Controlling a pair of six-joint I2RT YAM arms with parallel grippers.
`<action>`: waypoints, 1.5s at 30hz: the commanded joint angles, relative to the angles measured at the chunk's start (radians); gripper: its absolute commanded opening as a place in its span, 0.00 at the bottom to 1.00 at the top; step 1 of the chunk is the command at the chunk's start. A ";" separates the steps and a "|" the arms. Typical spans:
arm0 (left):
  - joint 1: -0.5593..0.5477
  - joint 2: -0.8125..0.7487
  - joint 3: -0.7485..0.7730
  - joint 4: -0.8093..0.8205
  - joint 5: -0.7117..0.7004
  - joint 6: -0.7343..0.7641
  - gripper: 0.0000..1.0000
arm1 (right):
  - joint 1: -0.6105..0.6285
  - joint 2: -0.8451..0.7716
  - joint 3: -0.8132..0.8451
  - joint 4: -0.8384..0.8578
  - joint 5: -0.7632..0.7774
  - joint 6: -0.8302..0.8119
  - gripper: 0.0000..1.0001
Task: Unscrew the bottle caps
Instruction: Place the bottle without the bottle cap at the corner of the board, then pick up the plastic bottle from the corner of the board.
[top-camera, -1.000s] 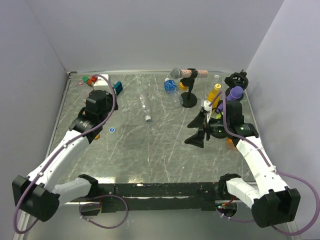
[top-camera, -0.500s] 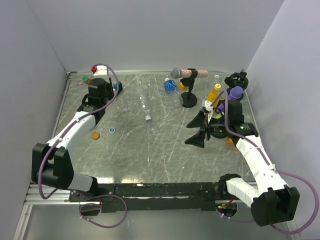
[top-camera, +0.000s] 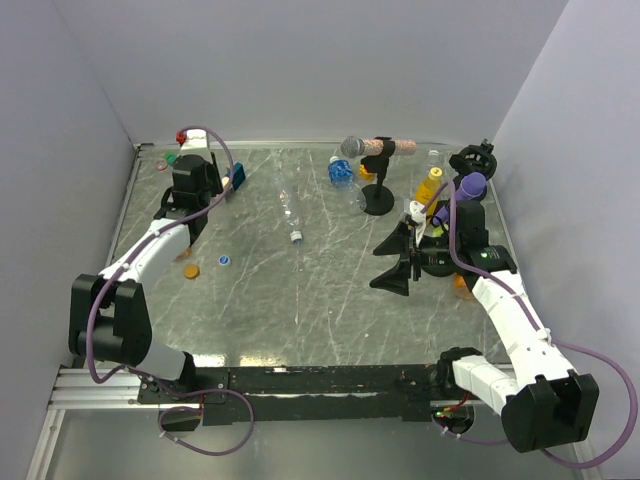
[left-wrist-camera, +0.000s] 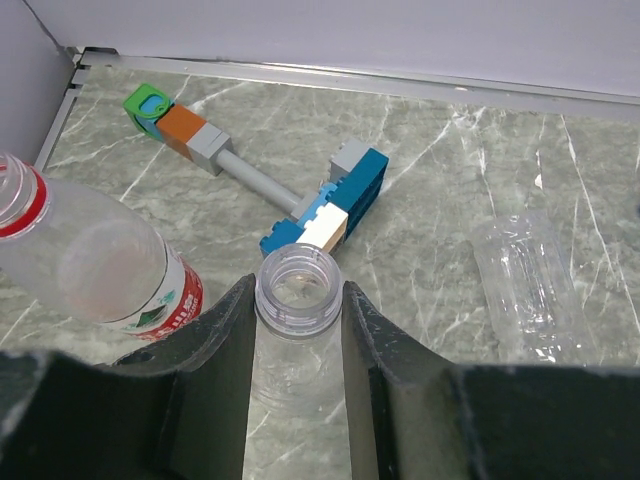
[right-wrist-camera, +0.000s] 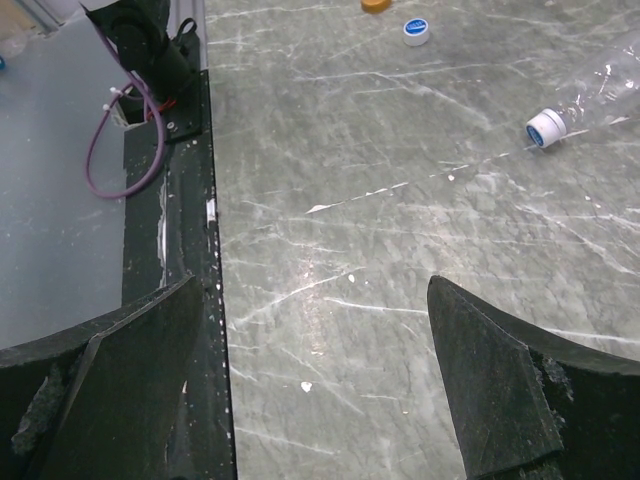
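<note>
From above, on the table (top-camera: 330, 310): two loose bottle caps on the left half, one orange cap (top-camera: 189, 270) and one blue cap (top-camera: 224, 261); one capped clear bottle (top-camera: 289, 210) lying mid-table; two microphones, grey (top-camera: 350, 147) and purple (top-camera: 472, 185). At the left wrist: left gripper (left-wrist-camera: 296, 312) clamped on the neck of one uncapped bottle (left-wrist-camera: 296, 280), between one red-labelled bottle (left-wrist-camera: 95, 265), also capless, and one lying bottle (left-wrist-camera: 525, 285), with one block on a stick (left-wrist-camera: 262, 187) beyond. At the right wrist: right gripper (right-wrist-camera: 315, 290) spread wide, empty, both loose caps far ahead.

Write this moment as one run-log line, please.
left pincer: shut on clear bottle, cap off | right pincer: open, empty | loose on table: orange cap, blue cap
</note>
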 joint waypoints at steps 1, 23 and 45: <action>0.008 -0.027 -0.023 0.071 0.021 -0.021 0.24 | -0.011 -0.003 0.012 0.017 -0.036 -0.043 0.99; 0.008 -0.087 -0.058 0.031 0.013 -0.042 0.66 | -0.027 0.004 0.016 0.009 -0.057 -0.043 0.99; -0.051 -0.218 0.290 -0.409 0.577 -0.513 0.97 | -0.055 0.006 0.019 0.008 -0.056 -0.043 0.99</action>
